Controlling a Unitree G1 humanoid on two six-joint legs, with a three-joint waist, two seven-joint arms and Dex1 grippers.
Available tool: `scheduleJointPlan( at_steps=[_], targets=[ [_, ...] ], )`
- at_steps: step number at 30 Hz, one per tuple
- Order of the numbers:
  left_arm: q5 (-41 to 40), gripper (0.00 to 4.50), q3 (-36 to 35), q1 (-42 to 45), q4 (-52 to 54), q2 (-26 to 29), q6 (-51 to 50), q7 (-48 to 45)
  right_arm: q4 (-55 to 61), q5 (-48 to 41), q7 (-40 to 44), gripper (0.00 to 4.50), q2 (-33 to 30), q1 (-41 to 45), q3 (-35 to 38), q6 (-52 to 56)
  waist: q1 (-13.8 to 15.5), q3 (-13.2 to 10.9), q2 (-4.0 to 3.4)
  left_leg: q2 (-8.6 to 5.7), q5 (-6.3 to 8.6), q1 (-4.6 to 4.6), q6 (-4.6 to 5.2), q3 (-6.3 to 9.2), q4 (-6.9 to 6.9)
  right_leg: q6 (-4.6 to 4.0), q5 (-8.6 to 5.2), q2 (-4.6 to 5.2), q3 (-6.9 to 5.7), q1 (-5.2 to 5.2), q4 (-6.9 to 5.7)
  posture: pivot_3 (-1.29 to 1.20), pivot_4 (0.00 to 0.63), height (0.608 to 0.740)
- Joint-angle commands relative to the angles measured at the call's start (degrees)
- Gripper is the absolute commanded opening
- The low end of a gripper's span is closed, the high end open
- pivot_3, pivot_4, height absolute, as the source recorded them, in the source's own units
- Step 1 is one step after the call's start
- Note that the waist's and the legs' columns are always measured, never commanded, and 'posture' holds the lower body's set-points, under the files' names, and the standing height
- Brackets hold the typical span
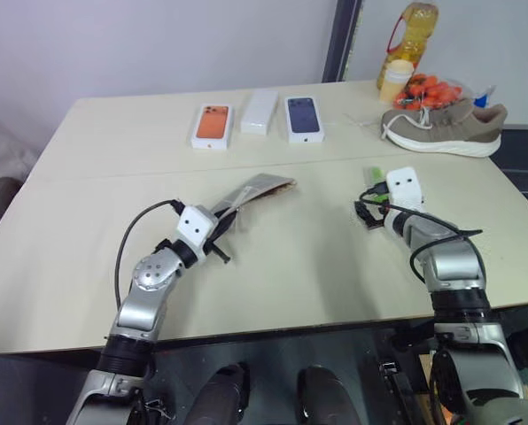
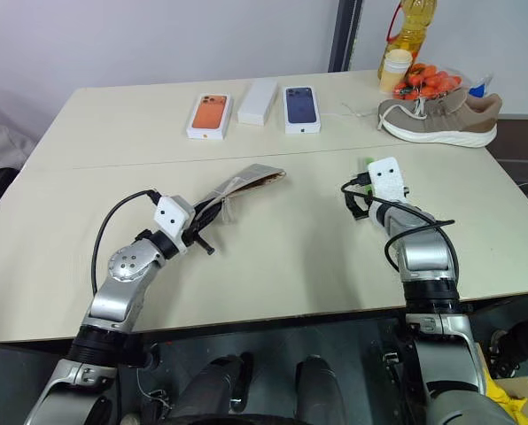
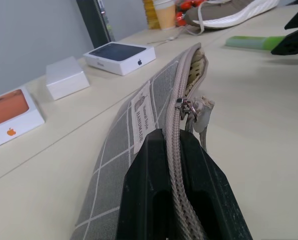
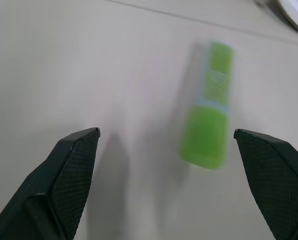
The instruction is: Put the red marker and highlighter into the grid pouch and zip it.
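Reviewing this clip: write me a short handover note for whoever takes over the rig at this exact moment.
Left gripper: shut on the grid pouch, pinching its zipper edge and holding it above the table; the far end gapes open.
Right gripper: open, empty, fingers spread above the highlighter, which lies flat on the table, untouched.
Red marker: I can't locate it; it may already be inside the pouch, so check.
Done: pouch picked up and opened.
Left: grasp the highlighter, slide it into the pouch, confirm the marker, zip shut.
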State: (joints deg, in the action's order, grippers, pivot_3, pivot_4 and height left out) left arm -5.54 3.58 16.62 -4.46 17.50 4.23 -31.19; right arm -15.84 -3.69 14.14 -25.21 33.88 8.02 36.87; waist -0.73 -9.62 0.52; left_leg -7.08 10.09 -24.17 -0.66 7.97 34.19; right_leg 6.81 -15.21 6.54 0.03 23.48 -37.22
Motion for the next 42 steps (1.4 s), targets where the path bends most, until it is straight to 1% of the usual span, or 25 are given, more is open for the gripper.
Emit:
scheduleJointPlan(
  at_steps=[1,2,5,8,10,11,15,17,19,22,23,27,32,42],
  targets=[
    [-0.9,0.0,-0.4,1.1,0.8,-0.2,1.0,-0.3,-6.8,-2.1,-4.5,4.45,1.4,4.3,5.4,-2.8,0.0,0.0,0.0,0.0,0.0,0.0,0.0,0.0,0.0,0.0,0.0,0.0,0.0,0.0,0.0,0.0,0.15,0.74],
    [-0.8,0.0,-0.3,1.1,0.8,-0.3,1.0,-0.4,-9.0,-2.7,-4.9,4.45,1.8,5.3,6.4,-3.8,0.0,0.0,0.0,0.0,0.0,0.0,0.0,0.0,0.0,0.0,0.0,-0.01,0.0,0.0,0.0,0.0,0.15,0.74],
    [-0.8,0.0,-0.4,1.0,1.2,-0.3,0.9,-0.4,-12.9,-4.6,-4.7,3.61,2.4,7.1,8.2,-6.3,-0.1,0.0,0.0,0.0,0.0,0.0,0.0,0.0,-0.01,0.0,0.0,-0.01,0.0,0.0,0.0,0.0,0.15,0.74],
    [-1.0,0.0,-0.8,0.2,1.6,-0.1,0.8,-0.4,-13.6,-4.8,-3.9,2.19,2.2,7.5,7.6,-8.2,-0.1,0.0,0.0,0.0,0.0,0.0,0.0,-0.01,-0.02,0.0,0.0,-0.01,0.0,0.0,0.0,0.0,0.15,0.74],
    [-1.1,0.0,-0.9,-0.2,1.9,0.0,0.8,-0.4,-12.3,-4.6,-2.9,1.02,1.9,7.1,6.4,-8.8,-0.1,0.0,0.0,0.0,0.0,0.0,0.0,-0.01,-0.02,0.0,0.0,0.0,0.0,0.0,0.0,0.0,0.15,0.74],
    [-1.1,0.0,-1.0,-0.4,2.0,0.0,0.7,-0.3,-11.4,-4.5,-2.3,0.82,1.7,6.7,5.8,-8.8,-0.1,0.0,0.0,0.0,0.0,0.0,0.0,-0.01,-0.01,0.0,0.0,-0.01,0.0,0.0,0.0,0.0,0.15,0.74],
    [-1.7,0.0,-1.5,-0.3,2.2,0.3,0.4,-0.6,-2.1,0.3,6.5,0.84,-3.2,2.9,-3.5,-11.6,-0.1,0.0,-0.02,0.0,0.0,0.0,0.0,0.0,-0.03,0.0,0.0,-0.01,0.0,0.02,0.0,0.0,0.15,0.74],
    [-2.5,0.0,-2.0,0.0,2.1,0.6,0.2,-0.8,6.5,2.4,14.7,0.84,-8.3,-0.9,-9.0,-17.2,-0.1,0.0,-0.03,0.0,0.0,-0.01,0.01,0.0,-0.02,0.01,-0.01,-0.01,-0.01,0.02,0.01,0.0,0.15,0.74],
    [-2.9,0.0,-2.3,0.2,1.9,0.8,0.1,-1.0,12.3,1.9,20.0,0.84,-11.3,-3.5,-11.0,-19.5,0.0,0.0,-0.03,0.0,0.01,-0.02,0.01,-0.01,-0.02,0.03,-0.02,-0.01,-0.01,0.01,0.03,0.0,0.15,0.74],
    [-3.4,0.0,-2.5,0.9,1.4,1.0,0.3,-1.5,21.6,-3.1,28.5,0.84,-14.7,-7.6,-11.5,-18.2,0.0,0.0,-0.01,0.01,0.02,-0.01,0.01,0.01,-0.01,0.06,-0.03,-0.01,-0.03,-0.02,0.03,0.0,0.15,0.74],
    [-3.5,0.0,-2.6,1.2,1.2,1.1,0.3,-1.5,24.0,-4.5,30.1,0.84,-15.1,-8.3,-11.3,-16.8,0.0,0.0,0.0,0.01,0.02,-0.01,0.01,0.02,-0.01,0.06,-0.04,0.0,-0.04,-0.03,0.04,0.0,0.15,0.74],
    [-3.7,0.0,-2.6,1.7,0.9,0.9,0.3,-1.7,27.3,-6.0,31.5,0.84,-14.8,-8.8,-11.4,-13.9,0.1,0.0,0.02,0.01,0.03,-0.01,0.02,0.02,0.0,0.06,-0.04,0.02,-0.04,-0.03,0.07,0.0,0.15,0.74],
    [-3.6,0.0,-2.3,1.9,1.2,0.8,0.4,-2.3,27.5,-5.9,30.9,0.84,-13.1,-7.9,-12.0,-12.6,0.2,0.0,0.02,0.0,0.03,-0.03,0.02,0.03,0.02,0.06,-0.04,0.05,-0.04,-0.05,0.11,0.0,0.15,0.74],
    [-3.0,0.0,-1.9,0.7,2.3,1.1,0.6,-2.9,27.5,-5.8,31.1,0.84,-11.4,-7.1,-12.7,-11.4,0.2,0.0,0.02,0.0,0.03,-0.04,0.03,0.03,0.02,0.06,-0.04,0.06,-0.04,-0.03,0.11,0.0,0.15,0.74]
  ],
)
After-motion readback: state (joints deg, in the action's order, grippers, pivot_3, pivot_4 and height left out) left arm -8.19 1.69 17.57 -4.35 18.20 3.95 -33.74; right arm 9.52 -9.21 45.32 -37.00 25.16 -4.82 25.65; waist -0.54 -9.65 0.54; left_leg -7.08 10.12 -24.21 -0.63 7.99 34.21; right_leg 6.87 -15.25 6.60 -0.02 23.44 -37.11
